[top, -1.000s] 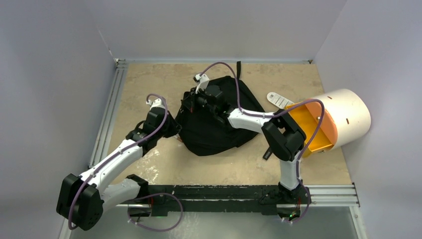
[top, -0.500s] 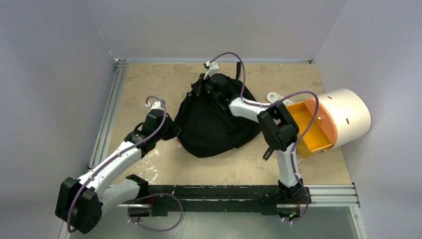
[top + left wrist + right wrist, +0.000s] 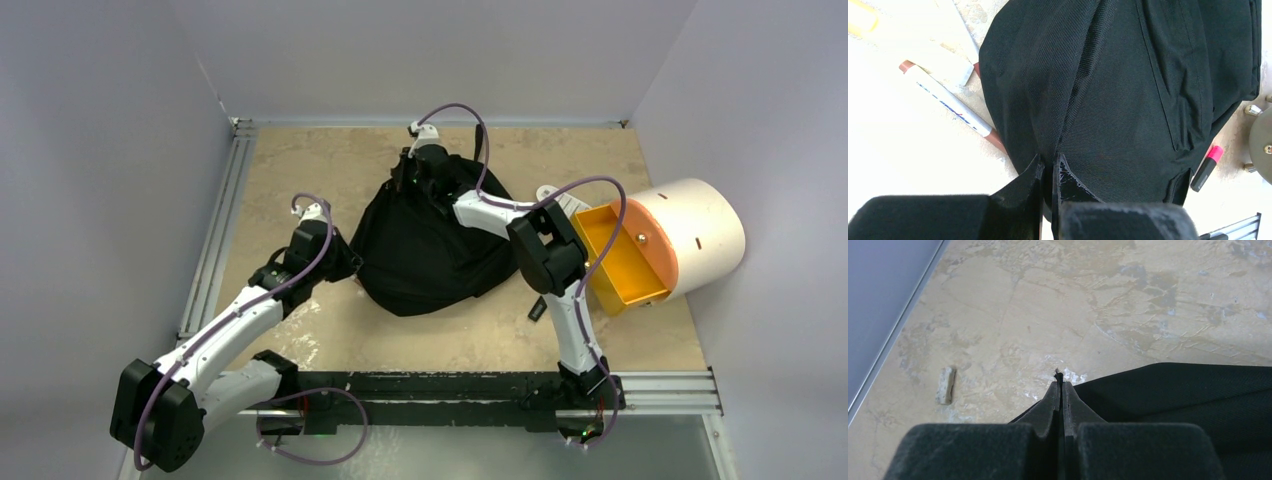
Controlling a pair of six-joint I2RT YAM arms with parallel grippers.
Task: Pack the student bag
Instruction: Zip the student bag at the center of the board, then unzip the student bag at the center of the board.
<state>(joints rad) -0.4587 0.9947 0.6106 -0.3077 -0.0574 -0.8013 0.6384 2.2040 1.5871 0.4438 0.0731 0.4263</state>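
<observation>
Both ends covered: student bag [image 3: 430, 250] mid-table, left gripper [image 3: 1049, 162] pinching a fabric fold at its left edge, right gripper [image 3: 1060, 385] pressed together at its far edge, bag spanning between them.

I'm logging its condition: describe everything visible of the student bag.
The student bag is black woven fabric with stitched seams, rounded, lying on the tan table. A black strap trails off its far side. The left claw pinches a fold at its left edge; the right claw, shut, seems to nip a small tab at its far edge.
</observation>
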